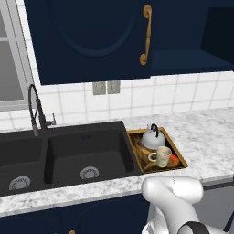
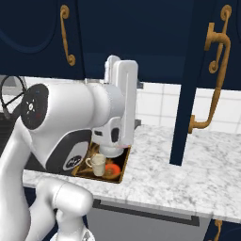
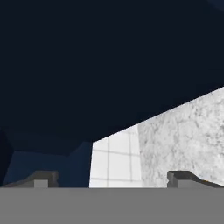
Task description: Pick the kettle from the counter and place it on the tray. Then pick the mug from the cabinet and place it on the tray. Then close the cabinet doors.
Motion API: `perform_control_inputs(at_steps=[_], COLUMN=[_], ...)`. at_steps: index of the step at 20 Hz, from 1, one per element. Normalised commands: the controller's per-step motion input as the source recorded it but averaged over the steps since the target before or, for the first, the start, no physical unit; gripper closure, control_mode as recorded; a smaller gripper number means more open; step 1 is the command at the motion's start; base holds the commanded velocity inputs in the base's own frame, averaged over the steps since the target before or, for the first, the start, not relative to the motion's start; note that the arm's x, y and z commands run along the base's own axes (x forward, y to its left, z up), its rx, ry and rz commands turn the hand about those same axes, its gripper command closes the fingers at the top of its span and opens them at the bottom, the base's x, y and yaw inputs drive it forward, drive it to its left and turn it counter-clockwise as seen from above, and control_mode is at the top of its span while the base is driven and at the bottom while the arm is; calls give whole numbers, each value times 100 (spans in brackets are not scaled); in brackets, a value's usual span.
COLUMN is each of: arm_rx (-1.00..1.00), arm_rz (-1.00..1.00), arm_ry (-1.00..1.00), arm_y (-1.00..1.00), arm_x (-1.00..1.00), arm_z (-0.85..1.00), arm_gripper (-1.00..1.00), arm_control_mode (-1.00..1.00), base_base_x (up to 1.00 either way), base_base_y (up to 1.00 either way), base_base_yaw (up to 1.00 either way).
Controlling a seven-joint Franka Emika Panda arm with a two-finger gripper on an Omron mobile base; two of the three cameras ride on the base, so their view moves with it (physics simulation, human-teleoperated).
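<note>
The silver kettle (image 1: 152,136) with its black arched handle stands at the back of the golden-rimmed tray (image 1: 181,157). The cream mug (image 1: 162,156) sits in front of it on the same tray, next to an orange-red mark. In the right base view the mug (image 2: 98,164) shows on the tray (image 2: 123,170) under my arm, which hides part of the kettle. My gripper (image 3: 113,179) is open and empty, its fingertips (image 3: 41,179) wide apart before a dark navy surface. The cabinet (image 1: 183,59) stands open. Its right door (image 2: 186,94) juts out edge-on.
A black double sink (image 1: 64,155) with a dark faucet (image 1: 35,109) lies left of the tray. The left cabinet door (image 1: 91,36) with its brass handle (image 1: 146,34) hangs above the sink. Speckled counter (image 2: 188,174) stretches right of the tray.
</note>
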Motion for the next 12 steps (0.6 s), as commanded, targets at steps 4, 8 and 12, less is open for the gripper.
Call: perform_control_inputs(at_steps=[4,8,12], arm_rx=[-11,-9,-7], arm_rz=[-21,-19,-17], arm_ry=[0,-2,-1], arm_y=[-36,-41,-44], arm_x=[-77,-78,-72], arm_z=[-8,0,-1], arm_gripper=[-100,-100,-100], arm_control_mode=[-100,-100,-100], base_base_x=[0,0,0], base_base_y=[0,0,0], base_base_yaw=[0,0,0])
